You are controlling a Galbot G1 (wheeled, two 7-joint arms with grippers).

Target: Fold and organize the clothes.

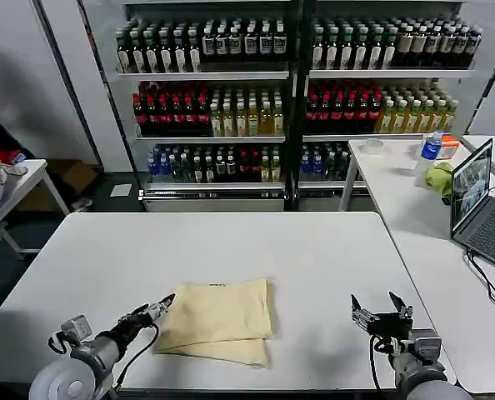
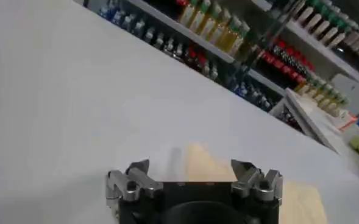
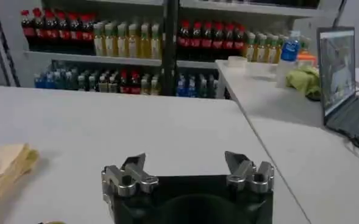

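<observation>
Cream shirt point(image 1: 217, 321), one, lies folded near the table's point(image 1: 314, 267) front edge. Left gripper point(image 1: 166, 305), fingers wide, hovers at its left edge; right gripper point(image 1: 379, 307) waits wide by the front-right corner.

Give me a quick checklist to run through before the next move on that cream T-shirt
1. T-shirt lying folded on the white table: ok; it sits as a compact rectangle near the front edge.
2. Fold tidy: not ok; a lower layer sticks out along the front edge.
3. Left hand free of cloth: ok; it is open, at the shirt's left edge, and its fingers hold nothing.
4. Right hand free: ok; it is open and holds nothing, above bare table to the right of the shirt.
5. Room beside the shirt: ok; the table around it is bare.
6. Laptop out of the way: ok; it sits on the side table to the right.
</observation>
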